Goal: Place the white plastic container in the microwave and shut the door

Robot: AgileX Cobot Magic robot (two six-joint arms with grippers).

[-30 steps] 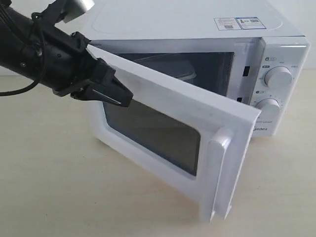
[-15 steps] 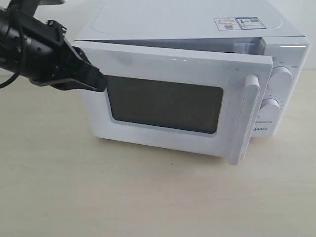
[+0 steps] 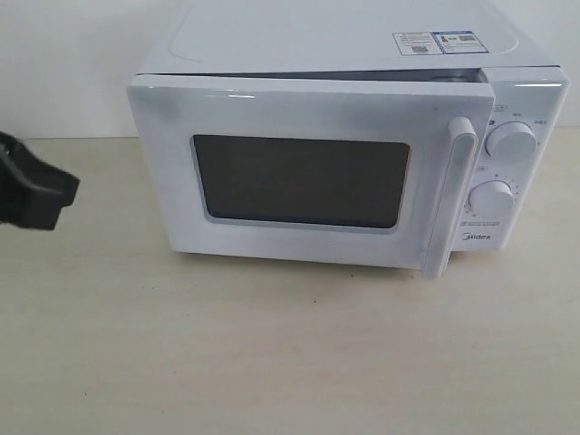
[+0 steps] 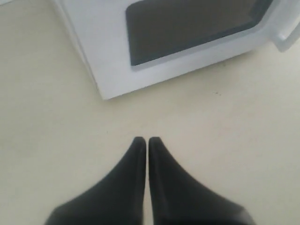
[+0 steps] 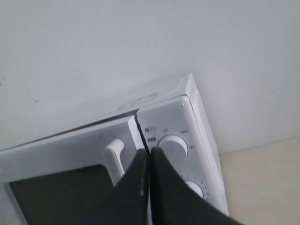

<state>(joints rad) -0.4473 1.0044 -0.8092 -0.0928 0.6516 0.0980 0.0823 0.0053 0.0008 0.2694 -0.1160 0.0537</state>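
The white microwave (image 3: 353,41) stands on the table with its door (image 3: 299,181) swung against the body; a thin gap shows along the door's top edge. The dark window and the vertical bar handle (image 3: 458,195) face me. The white plastic container is hidden from every view. My left gripper (image 4: 146,140) is shut and empty, high over the table to the left of the microwave (image 4: 112,47); its black body shows at the exterior view's left edge (image 3: 32,195). My right gripper (image 5: 149,151) is shut and empty, in front of the door handle (image 5: 115,152) and upper dial (image 5: 173,146).
Two round dials (image 3: 512,140) sit on the microwave's right panel above the Midea logo. A beige tabletop (image 3: 272,353) spreads in front, and a white wall (image 5: 140,42) rises behind.
The door swung from half open to against the microwave body. My left arm drew back leftward from the door, to the exterior view's left edge.
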